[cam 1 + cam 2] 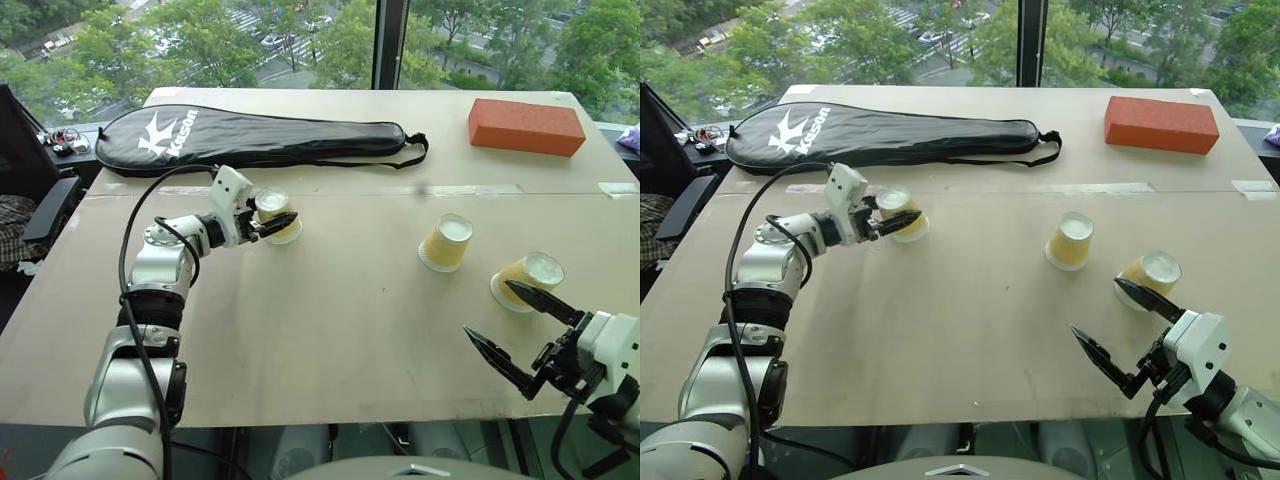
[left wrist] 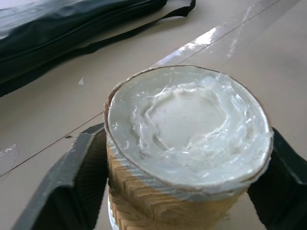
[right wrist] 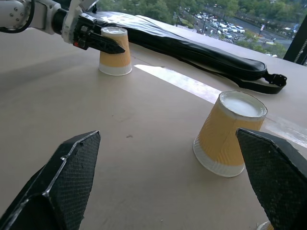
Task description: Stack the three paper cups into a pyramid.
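Fingers of the left gripper (image 1: 282, 223) sit on both sides of one paper cup (image 1: 277, 215), which stands upside down on the desk (image 1: 330, 330) just in front of the black racket bag (image 1: 250, 135); in the left wrist view the two black fingers (image 2: 62, 191) press against the cup's yellow wall, so I judge they are clamped on it, and the cup seems not yet lifted. Fingers of the right gripper (image 1: 505, 325) are wide apart and hold nothing, low near the front edge of the desk. A second cup (image 1: 446, 242) stands upside down near the middle of the desk, and a third cup (image 1: 527, 280) stands just beside the right gripper, slightly tilted it seems. An orange brick (image 1: 526, 126) lies at the far right corner. All three cups are well apart from each other, so no part of the pyramid is built. Two cups must still come side by side, and then the last one goes on top.
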### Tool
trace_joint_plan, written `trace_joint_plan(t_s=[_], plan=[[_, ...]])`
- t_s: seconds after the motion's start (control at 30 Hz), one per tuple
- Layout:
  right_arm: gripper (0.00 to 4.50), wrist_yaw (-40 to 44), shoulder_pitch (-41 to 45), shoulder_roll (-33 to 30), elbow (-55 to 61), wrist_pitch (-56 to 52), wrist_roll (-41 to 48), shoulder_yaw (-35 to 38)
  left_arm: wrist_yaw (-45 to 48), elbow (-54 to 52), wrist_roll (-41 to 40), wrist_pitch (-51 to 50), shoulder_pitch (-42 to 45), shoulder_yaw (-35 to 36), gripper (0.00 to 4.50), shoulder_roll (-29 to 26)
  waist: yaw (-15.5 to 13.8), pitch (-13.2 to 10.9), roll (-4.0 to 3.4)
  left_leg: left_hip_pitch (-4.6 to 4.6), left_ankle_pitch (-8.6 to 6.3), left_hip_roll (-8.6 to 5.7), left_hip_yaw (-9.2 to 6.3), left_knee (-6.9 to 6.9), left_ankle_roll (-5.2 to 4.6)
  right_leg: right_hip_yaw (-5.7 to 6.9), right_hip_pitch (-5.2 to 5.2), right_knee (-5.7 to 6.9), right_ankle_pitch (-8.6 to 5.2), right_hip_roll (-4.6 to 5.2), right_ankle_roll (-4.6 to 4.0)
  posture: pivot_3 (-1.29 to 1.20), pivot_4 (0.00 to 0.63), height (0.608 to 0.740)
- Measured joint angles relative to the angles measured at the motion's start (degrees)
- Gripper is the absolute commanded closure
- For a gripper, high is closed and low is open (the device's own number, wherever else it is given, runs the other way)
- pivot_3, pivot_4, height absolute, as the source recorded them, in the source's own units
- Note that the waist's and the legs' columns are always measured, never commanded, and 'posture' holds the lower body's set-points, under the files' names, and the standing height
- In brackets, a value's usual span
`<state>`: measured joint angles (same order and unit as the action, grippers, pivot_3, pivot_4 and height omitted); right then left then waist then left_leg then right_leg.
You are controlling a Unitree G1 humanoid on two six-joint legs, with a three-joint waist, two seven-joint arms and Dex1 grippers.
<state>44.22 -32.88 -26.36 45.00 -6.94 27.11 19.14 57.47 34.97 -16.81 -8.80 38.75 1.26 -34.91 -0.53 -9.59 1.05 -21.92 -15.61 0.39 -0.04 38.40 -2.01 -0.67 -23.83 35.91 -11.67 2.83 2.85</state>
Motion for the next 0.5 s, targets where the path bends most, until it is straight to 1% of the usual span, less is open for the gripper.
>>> trace_joint_plan(t_s=[0.03,0.13,0.27,0.3,0.33,0.5], plan=[[0.0,-0.5,-0.4,0.3,0.1,0.3,-0.3,-0.1,1.5,0.0,-0.2,0.2,0.1,0.0,2.17,0.3,-0.1,0.0,0.0,-0.03,0.0,0.0,-0.02,0.0,0.0,0.01,-0.01,-0.01,0.0,0.0,0.0,0.0,0.15,0.74],[0.0,-1.6,-0.9,0.6,0.2,1.0,-1.0,-0.4,4.4,-0.5,-0.7,0.1,0.0,0.0,2.17,0.8,-0.2,0.0,0.02,-0.05,0.0,0.02,-0.02,0.01,0.0,0.02,-0.01,-0.01,0.0,0.02,0.0,0.0,0.15,0.74],[0.0,-3.0,-2.0,1.7,0.2,1.5,-2.6,-1.2,6.7,-8.0,-2.3,-2.8,-0.4,-0.6,2.17,3.0,-0.6,0.0,0.08,-0.11,0.0,0.02,-0.08,0.04,0.0,0.08,0.0,-0.01,-0.01,0.11,-0.01,0.0,0.15,0.74],[0.0,-3.5,-1.9,2.0,0.2,1.8,-2.8,-1.5,7.2,-10.4,-3.1,-3.6,-0.4,-1.4,2.17,4.2,-0.6,0.0,0.07,-0.11,0.0,0.0,-0.07,0.08,0.0,0.07,0.01,-0.01,-0.01,0.15,-0.01,0.0,0.15,0.74],[0.0,-4.2,-2.1,2.2,0.2,2.2,-3.2,-1.7,7.2,-13.6,-3.5,-5.3,0.1,-3.0,2.17,7.1,-0.4,0.0,0.08,-0.08,0.0,-0.03,0.0,0.12,0.0,-0.03,0.02,-0.02,-0.01,0.16,0.0,0.0,0.15,0.74],[0.0,-4.9,-4.5,2.7,0.4,2.8,-3.9,-1.9,6.1,-13.4,-2.1,-5.5,2.6,-6.9,2.17,13.3,-0.3,0.0,0.09,-0.05,0.0,-0.1,-0.04,0.12,-0.01,0.0,0.04,0.01,-0.01,0.05,0.02,0.0,0.15,0.74]])
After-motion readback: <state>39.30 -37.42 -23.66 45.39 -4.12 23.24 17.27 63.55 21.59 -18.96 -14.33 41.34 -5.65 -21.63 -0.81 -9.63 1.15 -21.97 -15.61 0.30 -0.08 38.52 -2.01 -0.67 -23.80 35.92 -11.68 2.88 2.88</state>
